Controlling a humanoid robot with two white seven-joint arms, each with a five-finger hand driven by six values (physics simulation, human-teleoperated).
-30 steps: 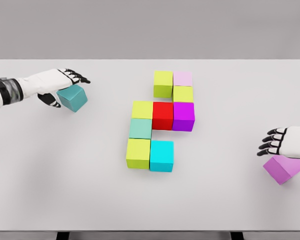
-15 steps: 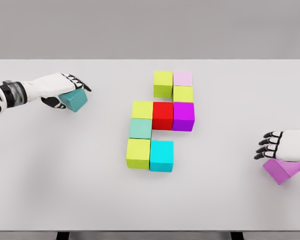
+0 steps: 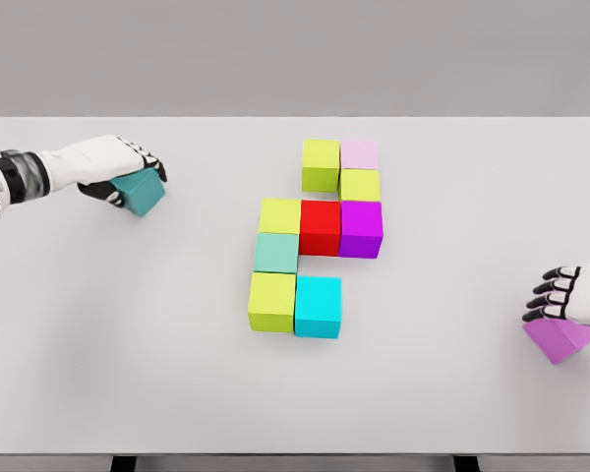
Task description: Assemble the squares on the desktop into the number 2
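Your left hand [image 3: 118, 167], at the upper left of the frame, has closed down over the teal cube [image 3: 142, 191] in the last second: its fingers, which reached out past the cube a moment ago, now curl over its top, so you appear to hold it, though it looks still seated on the white surface [image 3: 128, 344]. At the right edge, your right hand [image 3: 562, 295] has slid outward and now sits with curled fingers on top of the violet cube [image 3: 562, 339]; you cannot tell from this view whether it truly grips it, and part of the hand is cut off by the frame. The partial figure stands untouched in the middle: a yellow-green cube [image 3: 321, 163] and pale pink cube [image 3: 360, 153] at the top, a red cube [image 3: 321, 225] and magenta cube [image 3: 361, 227] in the middle row, and a cyan cube [image 3: 318, 306] at the bottom. Judging by its shape, the bottom row wants one more cube right of the cyan one, and perhaps one at the top. You have wide bare surface on both sides for carrying cubes in, but mind the violet cube: it lies close to the right border of the frame, with little margin there.
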